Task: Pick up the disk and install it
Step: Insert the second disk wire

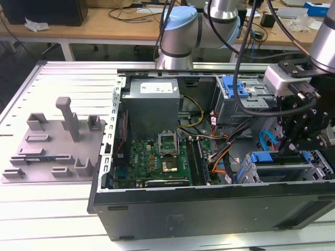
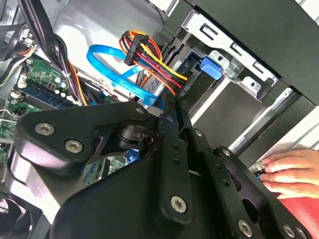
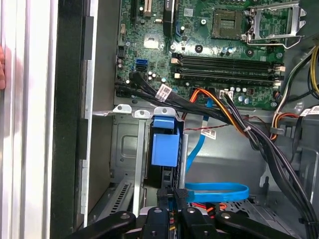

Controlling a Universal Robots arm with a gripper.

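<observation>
An open computer case (image 1: 209, 209) lies on its side on a slatted metal table (image 1: 63, 209). At the exterior view's lower right, the black gripper (image 1: 287, 147) reaches down into the drive cage (image 1: 314, 170). There the disk (image 1: 276, 158), in its light-blue bracket, sits on edge between the cage rails. The gripper appears pinched onto the bracket's top edge (in the first wrist view the fingers (image 3: 180, 195) meet just below it). A blue data cable (image 3: 219, 191) and the power cable bundle (image 2: 152, 57) crowd nearby and could snag, or the disk could jam askew. A person's hand (image 2: 291, 172) is a little way beyond the case wall.

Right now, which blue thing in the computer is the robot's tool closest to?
The blue-framed disk in the drive cage at the exterior view's right; the tool sits right at it. The other blue latch sits higher up, farther back, away from the tool.
</observation>
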